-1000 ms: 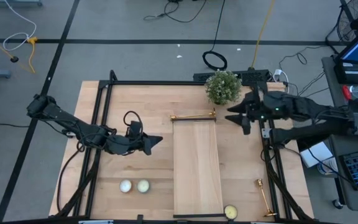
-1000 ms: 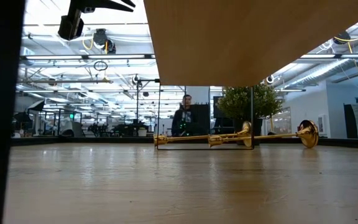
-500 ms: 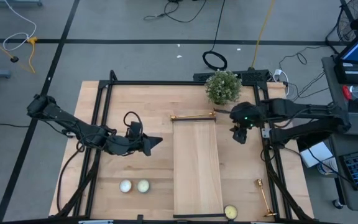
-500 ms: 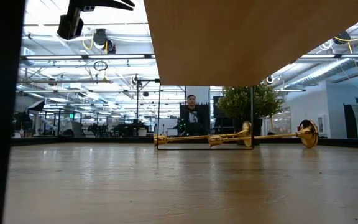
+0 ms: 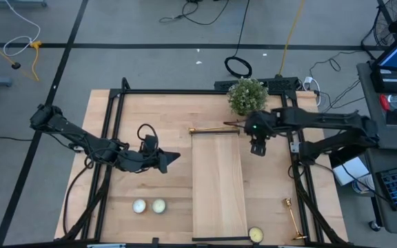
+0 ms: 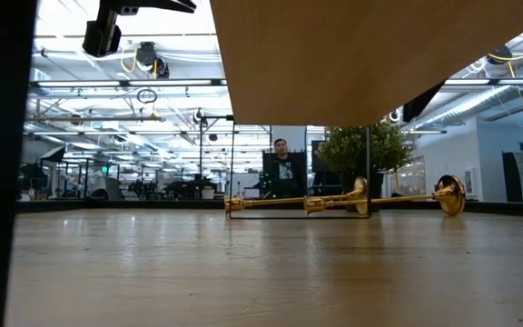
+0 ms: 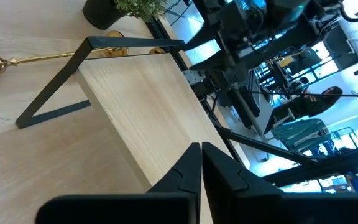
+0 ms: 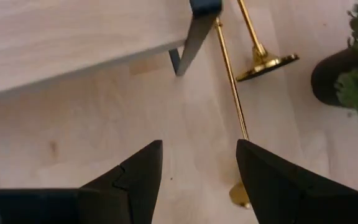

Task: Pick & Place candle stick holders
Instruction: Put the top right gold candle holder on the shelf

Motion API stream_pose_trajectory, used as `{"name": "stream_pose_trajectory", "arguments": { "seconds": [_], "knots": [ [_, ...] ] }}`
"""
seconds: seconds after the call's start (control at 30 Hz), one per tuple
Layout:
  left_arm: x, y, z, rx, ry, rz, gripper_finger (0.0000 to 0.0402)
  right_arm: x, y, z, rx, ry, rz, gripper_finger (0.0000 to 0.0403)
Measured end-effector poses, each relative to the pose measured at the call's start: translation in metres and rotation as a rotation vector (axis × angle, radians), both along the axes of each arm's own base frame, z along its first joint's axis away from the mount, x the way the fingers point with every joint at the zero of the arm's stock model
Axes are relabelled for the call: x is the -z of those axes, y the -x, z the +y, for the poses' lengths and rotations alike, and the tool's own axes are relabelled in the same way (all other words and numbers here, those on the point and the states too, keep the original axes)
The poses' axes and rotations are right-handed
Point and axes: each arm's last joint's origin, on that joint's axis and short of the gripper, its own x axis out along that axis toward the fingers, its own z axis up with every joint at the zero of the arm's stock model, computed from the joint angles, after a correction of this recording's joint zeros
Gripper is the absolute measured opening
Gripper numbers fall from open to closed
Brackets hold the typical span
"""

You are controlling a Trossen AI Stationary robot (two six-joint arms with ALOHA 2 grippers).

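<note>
By the plant (image 5: 247,96), 2 candle stick holders lie crosswise.

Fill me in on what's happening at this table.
The right claw is open and hovering by the far end of the raised wooden shelf, near two gold candle stick holders lying on their sides beside the potted plant. It holds nothing yet. The left claw is shut and empty, waiting left of the shelf. Another holder lies at the near right corner, and three round candles sit along the near edge.
</note>
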Motion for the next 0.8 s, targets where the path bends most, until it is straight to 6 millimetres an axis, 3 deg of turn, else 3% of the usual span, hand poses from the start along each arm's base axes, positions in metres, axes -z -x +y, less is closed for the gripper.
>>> {"name": "stream_pose_trajectory", "arguments": {
  "seconds": [0.17,0.4,0.53,0.8],
  "knots": [
    [0.0,0.0,0.0,0.005,0.002,0.0,0.0031,0.01,-0.008,-0.016,-0.007,-0.01,0.037,0.0203],
    [0.0,0.001,-0.002,0.028,0.003,0.004,0.0011,0.033,-0.005,-0.039,0.037,-0.083,0.059,0.0203],
    [0.0,0.001,-0.002,0.029,-0.001,0.006,0.0004,0.047,0.001,-0.043,0.022,-0.103,0.081,0.0203],
    [0.001,0.001,-0.001,0.022,-0.008,0.019,0.0029,0.073,0.005,-0.046,0.01,-0.022,0.068,0.0203]
  ]
}}
